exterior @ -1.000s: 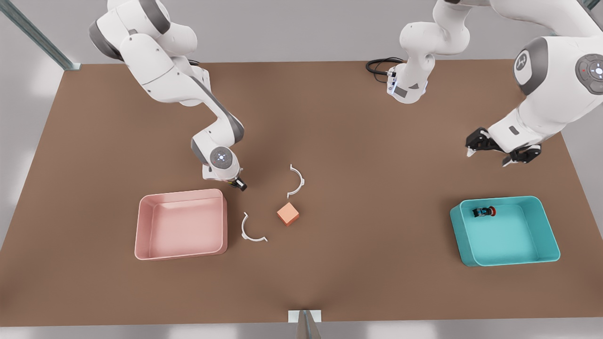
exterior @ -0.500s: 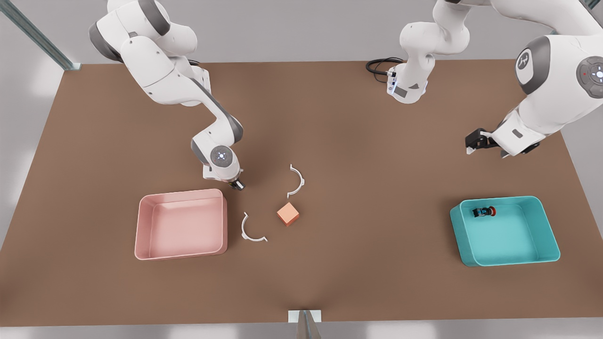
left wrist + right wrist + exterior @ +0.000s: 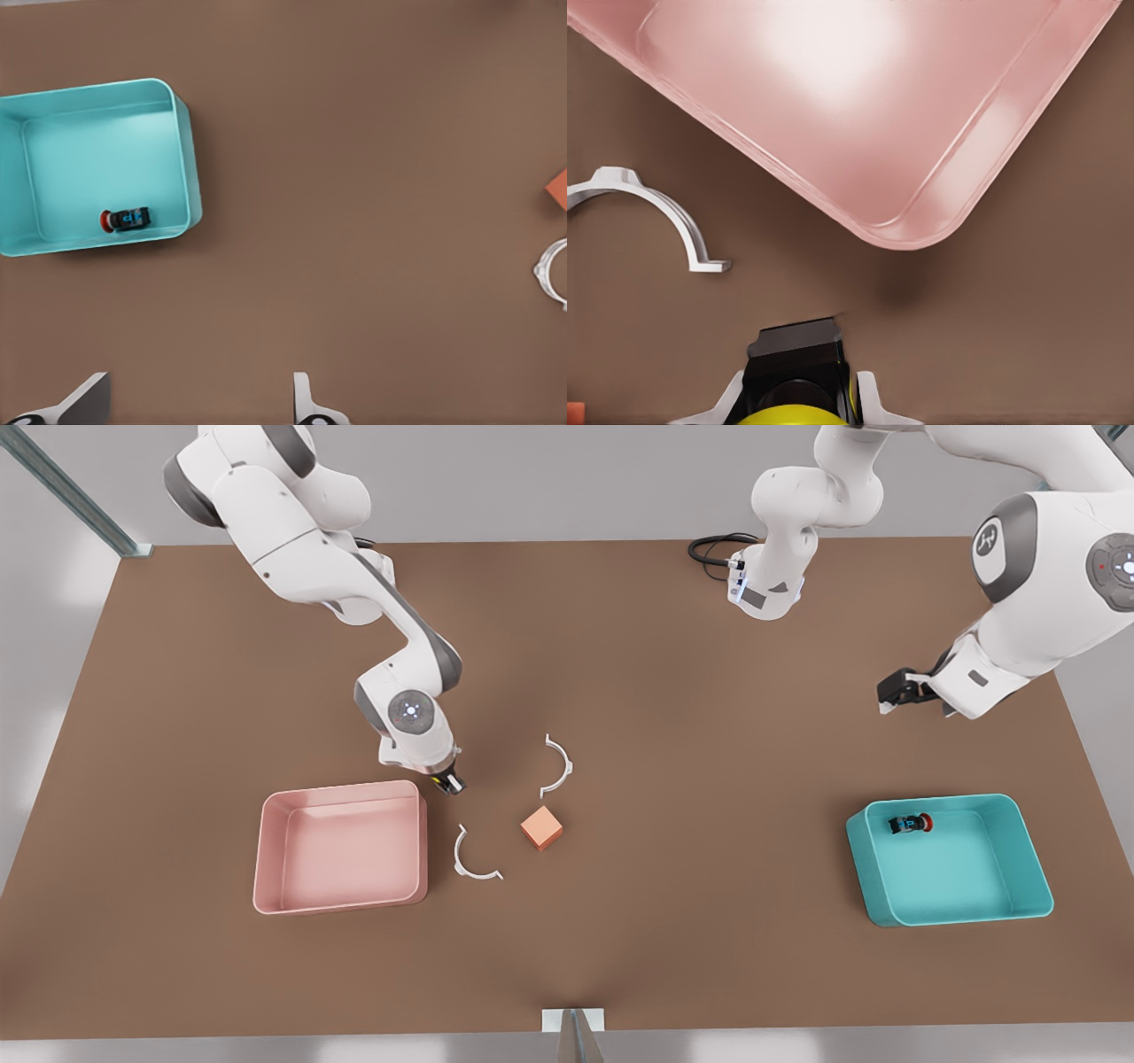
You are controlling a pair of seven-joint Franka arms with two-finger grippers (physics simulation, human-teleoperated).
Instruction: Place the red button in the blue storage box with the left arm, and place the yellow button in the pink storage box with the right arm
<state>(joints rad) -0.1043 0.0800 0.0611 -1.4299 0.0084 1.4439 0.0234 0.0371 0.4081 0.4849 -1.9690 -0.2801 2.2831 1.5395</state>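
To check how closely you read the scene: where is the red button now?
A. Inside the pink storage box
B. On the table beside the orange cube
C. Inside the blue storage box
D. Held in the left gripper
C: the red button lies inside the blue storage box, near a corner, as the left wrist view confirms.

- Matte brown tabletop (image 3: 673, 921): uniform, unpatterned.
- Glossy pink rectangular storage box (image 3: 340, 849): pale pink floor.
- Teal-blue rectangular storage box (image 3: 952, 861).
- Red-capped button (image 3: 911, 824): black body, blue markings.
- Yellow-domed button (image 3: 796, 394) between white fingers (image 3: 868, 398): black housing.
- Orange cube (image 3: 541, 828).
- Two white curved brackets (image 3: 474, 856).
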